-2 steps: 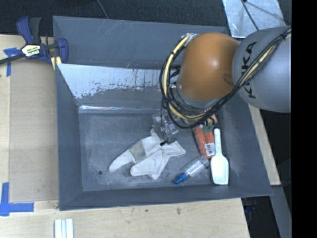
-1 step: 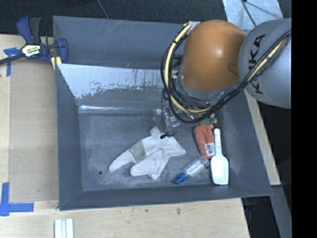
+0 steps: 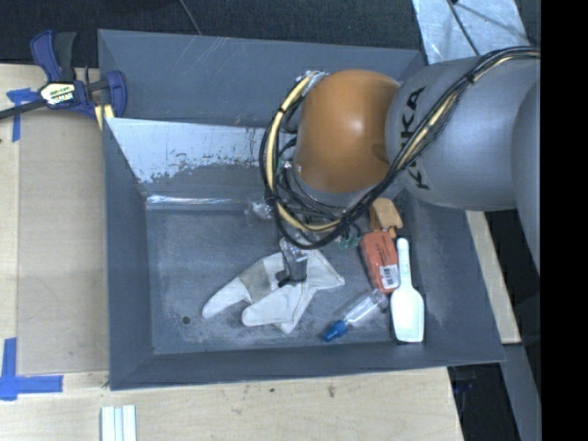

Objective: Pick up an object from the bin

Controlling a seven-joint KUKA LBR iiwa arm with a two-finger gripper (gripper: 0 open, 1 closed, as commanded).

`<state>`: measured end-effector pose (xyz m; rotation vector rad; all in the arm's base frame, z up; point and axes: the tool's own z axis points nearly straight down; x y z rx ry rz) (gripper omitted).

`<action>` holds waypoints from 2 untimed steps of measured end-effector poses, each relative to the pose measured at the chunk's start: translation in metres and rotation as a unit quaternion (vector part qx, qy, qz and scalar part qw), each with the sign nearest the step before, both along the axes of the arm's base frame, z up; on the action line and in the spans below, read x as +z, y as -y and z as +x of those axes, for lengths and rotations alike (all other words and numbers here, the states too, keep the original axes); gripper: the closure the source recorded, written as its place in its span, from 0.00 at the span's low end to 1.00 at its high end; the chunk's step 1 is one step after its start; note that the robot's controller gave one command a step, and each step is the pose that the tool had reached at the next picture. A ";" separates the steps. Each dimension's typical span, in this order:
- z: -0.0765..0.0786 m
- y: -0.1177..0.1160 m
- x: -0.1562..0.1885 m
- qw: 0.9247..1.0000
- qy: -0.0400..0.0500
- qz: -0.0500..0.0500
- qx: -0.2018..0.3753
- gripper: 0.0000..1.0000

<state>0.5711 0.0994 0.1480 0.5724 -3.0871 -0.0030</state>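
My gripper [image 3: 293,274] reaches down under the orange dome onto a crumpled white cloth [image 3: 262,299] spread over the bin floor near the front middle. Its dark fingertips press into the cloth's upper right part. To the right lie a clear tube with a blue cap [image 3: 350,318], a white scoop-like tool and a red-orange packet [image 3: 376,255] with a label.
A small tan piece [image 3: 387,214] lies by the arm at the right wall. The arm and its cables cover the back middle of the bin. The far left of the floor is bare grey metal.
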 end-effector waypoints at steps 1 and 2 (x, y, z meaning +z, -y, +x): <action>0.001 0.001 0.004 1.000 0.003 0.000 -0.001 0.00; -0.006 0.001 -0.029 1.000 0.004 0.000 -0.026 0.00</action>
